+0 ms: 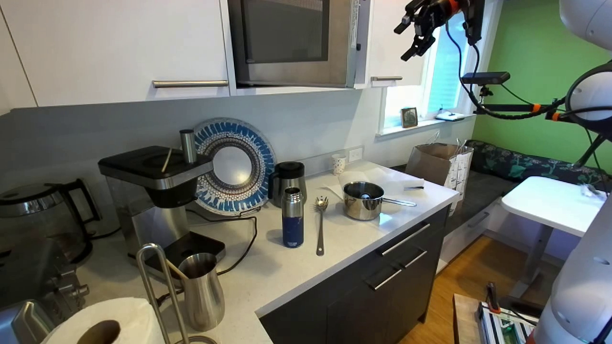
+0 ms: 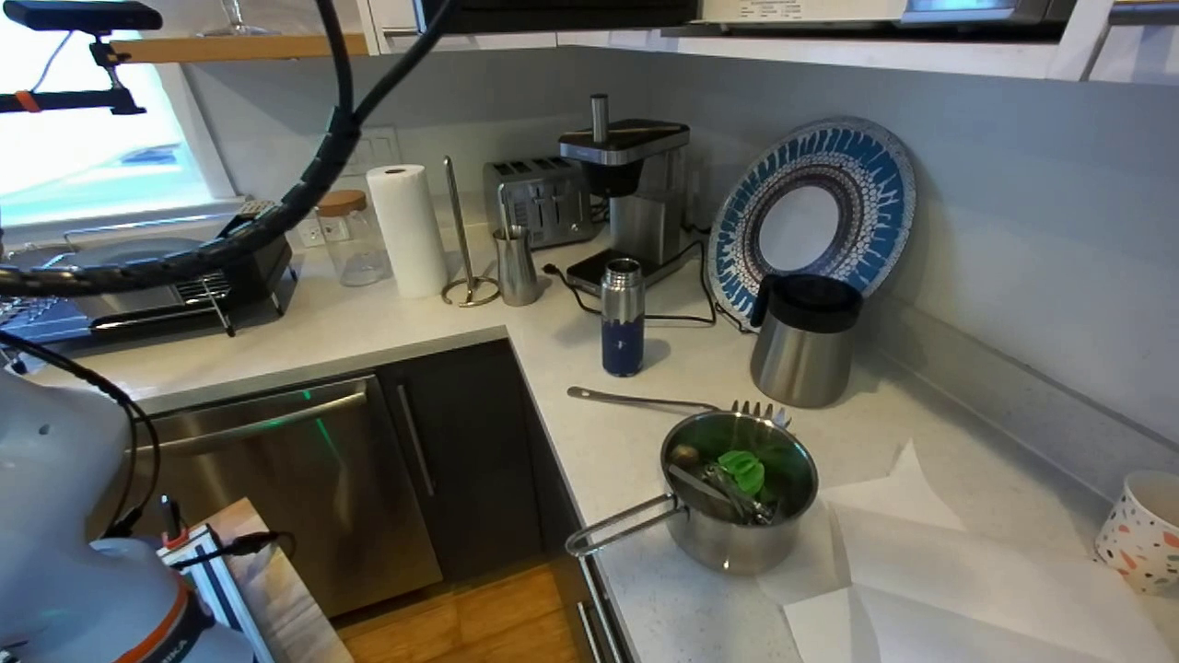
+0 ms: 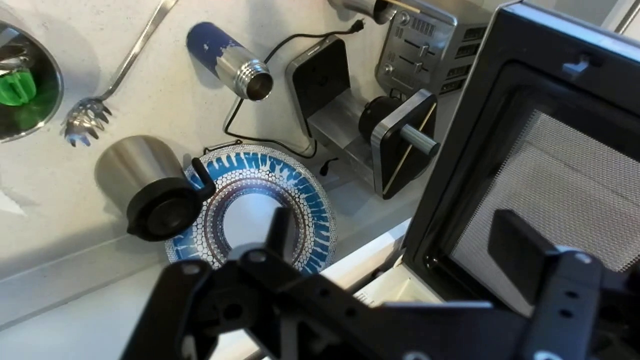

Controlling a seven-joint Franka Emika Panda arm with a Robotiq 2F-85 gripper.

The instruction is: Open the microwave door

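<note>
The microwave door (image 1: 287, 43), with a dark window in a steel frame, stands swung open in front of the wall cabinets. The wrist view shows the inner side of the microwave door (image 3: 540, 190), with a black frame and mesh window. The microwave (image 3: 400, 287) shows its pale inner edge beside the hinge; in an exterior view the open microwave (image 2: 801, 9) is cut off by the top edge. My gripper (image 1: 406, 42) is open and empty, to the right of the door and apart from it. In the wrist view my gripper (image 3: 397, 245) has its fingers spread wide.
Below are a coffee machine (image 1: 158, 167), a blue patterned plate (image 1: 234, 165), a carafe (image 1: 289, 181), a blue bottle (image 1: 292, 217) and a pot (image 1: 363, 200) on the counter. White cabinet doors (image 1: 114, 48) flank the microwave. A camera on a stand (image 1: 485, 78) is near the arm.
</note>
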